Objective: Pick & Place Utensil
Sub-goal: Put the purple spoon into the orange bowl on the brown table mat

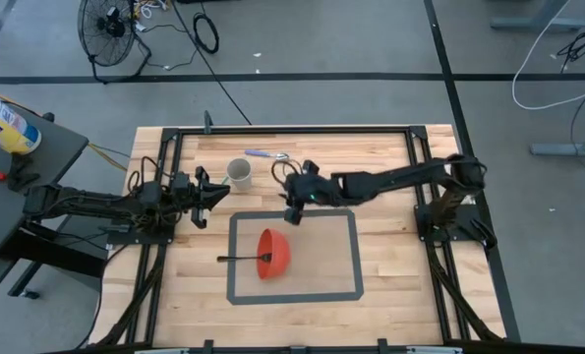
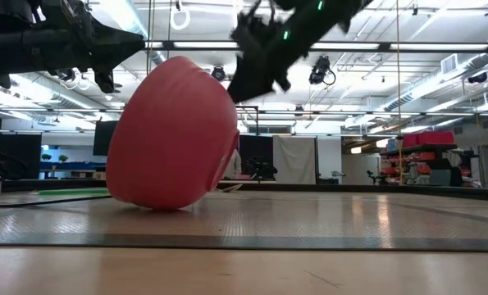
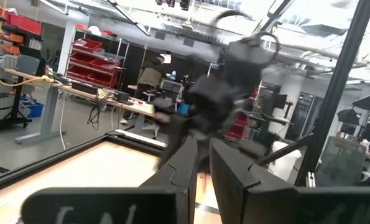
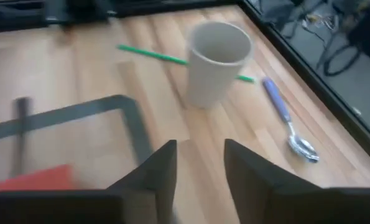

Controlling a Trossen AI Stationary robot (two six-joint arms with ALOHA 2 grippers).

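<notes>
A spoon with a blue handle (image 1: 267, 154) (image 4: 285, 117) lies flat on the wood near the far edge, beside a white cup (image 1: 239, 175) (image 4: 216, 62). A red bowl (image 1: 273, 253) (image 2: 174, 135) rests tipped on its side inside a grey tape rectangle (image 1: 294, 298). A black utensil handle (image 1: 238, 259) sticks out of it toward the left. My right gripper (image 1: 294, 206) (image 4: 200, 165) hovers open above the rectangle's far edge, between cup and bowl, holding nothing. My left gripper (image 1: 204, 197) (image 3: 203, 168) waits left of the cup, fingers together and empty.
A green straw (image 4: 153, 55) lies on the wood left of the cup. Black frame rails (image 1: 292, 129) run along the table's far, left and right sides. Bare wood shows to the right of the tape rectangle and along the near edge.
</notes>
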